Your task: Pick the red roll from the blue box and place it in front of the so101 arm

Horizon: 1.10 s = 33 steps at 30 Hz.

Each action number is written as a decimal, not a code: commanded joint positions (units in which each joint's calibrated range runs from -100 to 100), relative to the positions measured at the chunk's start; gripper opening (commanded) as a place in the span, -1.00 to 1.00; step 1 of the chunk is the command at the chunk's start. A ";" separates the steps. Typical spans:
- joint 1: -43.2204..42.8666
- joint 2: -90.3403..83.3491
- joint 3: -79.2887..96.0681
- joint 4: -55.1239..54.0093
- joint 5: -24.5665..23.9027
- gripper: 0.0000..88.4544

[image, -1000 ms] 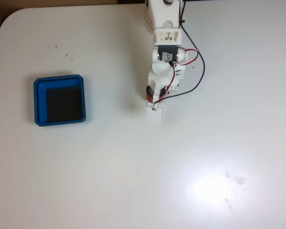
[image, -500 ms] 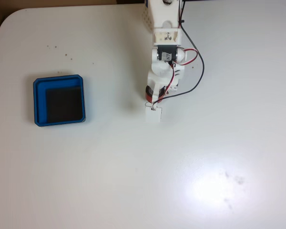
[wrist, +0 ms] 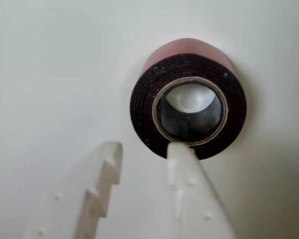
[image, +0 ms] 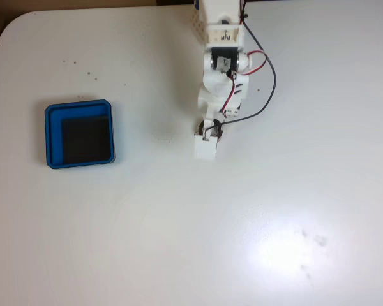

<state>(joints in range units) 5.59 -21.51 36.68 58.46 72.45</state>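
Red roll (wrist: 188, 107) observed in the wrist view lying flat on the white table (wrist: 50, 74) — red outer face, dark speckled rim, pale ringed core with bare table showing through the hollow. Gripper (wrist: 144, 149) stands with its two white fingers apart and nothing between them; the right-hand fingertip (wrist: 182, 152) overlaps the roll's rim at 6 o'clock. In the fixed view the so101 arm (image: 221, 76) reaches down from 12 o'clock — the blue box (image: 80, 134) lies well apart at 9 o'clock.
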 commanded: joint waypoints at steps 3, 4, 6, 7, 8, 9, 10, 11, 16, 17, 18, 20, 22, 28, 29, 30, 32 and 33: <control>0.22 -13.94 5.01 -0.78 0.56 -0.84; 0.22 -16.45 6.89 -0.87 0.56 -0.84; 0.22 -22.05 11.57 -0.95 1.26 -0.84; 0.22 -25.06 13.99 -0.95 2.32 -0.84; 0.22 -28.07 16.42 -1.03 3.72 -0.84; 0.22 -31.17 18.93 -1.03 5.47 -0.84; 0.22 -34.35 21.27 -1.11 7.40 -0.84; 0.22 -37.36 23.52 -1.36 9.41 -0.84; 0.91 -51.99 35.91 -4.66 14.49 -0.84; 0.91 -54.75 38.43 -5.16 14.49 -0.84; 0.91 -57.51 40.86 -5.40 14.49 -0.84; 0.91 -63.11 45.08 -5.49 14.58 -0.84; 0.71 -68.04 48.40 -5.49 14.58 -0.84; 0.03 -76.32 55.14 -5.49 14.58 -0.84; 0.03 -77.16 56.22 -5.57 14.58 -0.84; -0.07 -77.32 57.03 -5.57 14.58 -0.84; -0.17 -77.41 58.29 -5.57 14.58 -0.84; -0.17 -77.41 58.74 -5.57 14.58 -0.84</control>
<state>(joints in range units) 5.89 -95.00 94.44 54.02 86.73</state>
